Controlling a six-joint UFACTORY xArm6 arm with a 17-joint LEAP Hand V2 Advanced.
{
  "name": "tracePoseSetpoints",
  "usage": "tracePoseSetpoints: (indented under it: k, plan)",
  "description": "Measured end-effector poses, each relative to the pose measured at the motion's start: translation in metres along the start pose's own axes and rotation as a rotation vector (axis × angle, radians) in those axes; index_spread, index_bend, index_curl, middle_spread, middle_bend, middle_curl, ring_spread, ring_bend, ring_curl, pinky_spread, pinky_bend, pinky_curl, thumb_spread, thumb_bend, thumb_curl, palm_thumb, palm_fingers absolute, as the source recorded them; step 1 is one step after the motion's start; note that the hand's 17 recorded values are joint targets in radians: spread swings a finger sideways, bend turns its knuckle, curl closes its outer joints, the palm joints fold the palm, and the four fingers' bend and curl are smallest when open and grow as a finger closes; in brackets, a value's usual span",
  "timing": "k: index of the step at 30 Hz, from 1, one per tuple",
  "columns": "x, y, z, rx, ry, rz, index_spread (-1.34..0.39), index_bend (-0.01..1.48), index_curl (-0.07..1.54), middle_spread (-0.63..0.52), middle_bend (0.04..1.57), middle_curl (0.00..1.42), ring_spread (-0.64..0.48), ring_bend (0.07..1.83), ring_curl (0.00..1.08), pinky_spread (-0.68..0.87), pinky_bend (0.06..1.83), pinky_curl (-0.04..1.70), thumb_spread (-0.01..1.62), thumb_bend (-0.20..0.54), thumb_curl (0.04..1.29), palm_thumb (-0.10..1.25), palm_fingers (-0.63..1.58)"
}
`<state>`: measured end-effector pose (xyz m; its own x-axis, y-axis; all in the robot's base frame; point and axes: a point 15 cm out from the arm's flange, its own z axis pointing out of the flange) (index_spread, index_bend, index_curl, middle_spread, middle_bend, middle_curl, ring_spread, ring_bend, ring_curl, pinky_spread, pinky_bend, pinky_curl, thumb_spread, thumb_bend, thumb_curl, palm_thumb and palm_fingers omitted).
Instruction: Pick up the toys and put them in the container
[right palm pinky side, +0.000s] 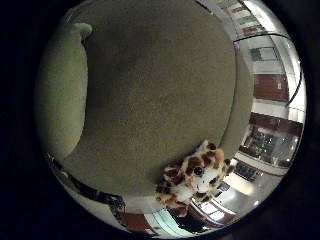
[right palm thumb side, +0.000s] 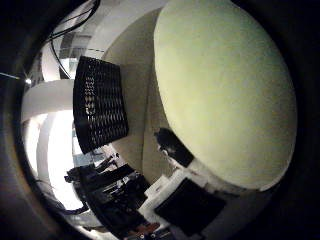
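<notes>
A large pale green shape fills much of the right thumb side palm view, so it is close to my palm. It also shows in the right little finger side palm view (right palm pinky side: 62, 85). White and black parts of my right hand (right palm thumb side: 185, 200) show right beside the green shape. A brown-spotted giraffe plush toy (right palm pinky side: 193, 175) lies near the edge of the beige surface. A black mesh container (right palm thumb side: 102, 100) stands on the beige surface beside the green shape.
The beige surface ends in a rounded edge just past the giraffe (right palm pinky side: 120, 190). Beyond it are room furniture and shelves (right palm pinky side: 265, 90). Past the mesh container are a bright floor area (right palm thumb side: 55, 150) and dark furniture.
</notes>
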<state>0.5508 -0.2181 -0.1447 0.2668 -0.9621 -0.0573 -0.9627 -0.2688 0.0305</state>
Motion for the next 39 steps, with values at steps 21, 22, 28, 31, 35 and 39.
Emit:
tracePoseSetpoints:
  k: [21,22,28,31,35,39]
  plan:
    - [0.03,-0.004,-0.147,0.087,0.091,-0.001,-0.25,1.08,0.84,-0.13,1.3,0.73,-0.19,1.4,0.68,-0.17,1.53,0.51,0.99,-0.012,0.59,1.08,1.18]
    - [0.027,-0.005,-0.165,0.095,0.096,-0.004,-0.25,1.09,0.84,-0.13,1.3,0.73,-0.19,1.4,0.67,-0.17,1.53,0.52,0.99,-0.011,0.6,1.08,1.18]
    - [-0.018,0.001,-0.278,0.114,0.094,-0.036,-0.23,1.11,0.83,-0.13,1.33,0.71,-0.18,1.42,0.67,-0.17,1.51,0.59,1.0,-0.012,0.65,1.07,1.17]
    - [-0.048,0.009,-0.32,0.169,0.085,-0.034,-0.23,1.11,0.83,-0.12,1.33,0.7,-0.18,1.43,0.66,-0.17,1.5,0.61,1.0,-0.01,0.67,1.08,1.17]
    - [-0.111,0.008,-0.372,0.242,0.088,-0.094,-0.23,1.13,0.82,-0.12,1.34,0.69,-0.18,1.43,0.66,-0.17,1.48,0.64,0.99,-0.013,0.69,1.08,1.16]
    - [-0.199,0.008,-0.395,0.29,0.058,-0.198,-0.23,1.13,0.82,-0.12,1.35,0.69,-0.18,1.44,0.66,-0.18,1.46,0.67,0.98,-0.014,0.7,1.07,1.16]
